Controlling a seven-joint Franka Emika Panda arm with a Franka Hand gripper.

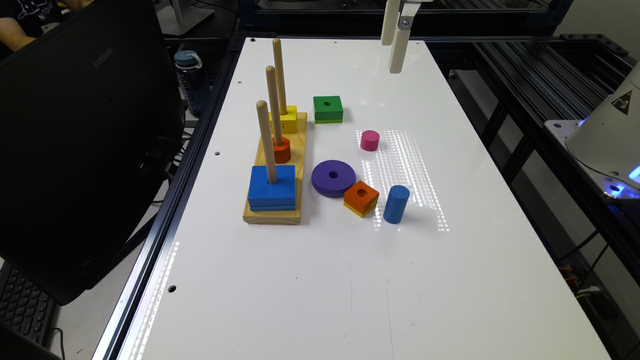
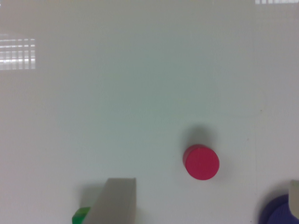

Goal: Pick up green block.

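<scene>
Evidently open, its two fingers wide apart, the white gripper hangs high above the small dark green square foam block, so a misaligned descent could nudge it toward the wooden peg stand.

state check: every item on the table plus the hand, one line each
green block: flat on table, free
hand: raised, open, empty
pink cylinder: upright, free
purple ring: lying flat
orange block: flat, touching ring
blue cylinder: upright
blue block: on near peg
</scene>
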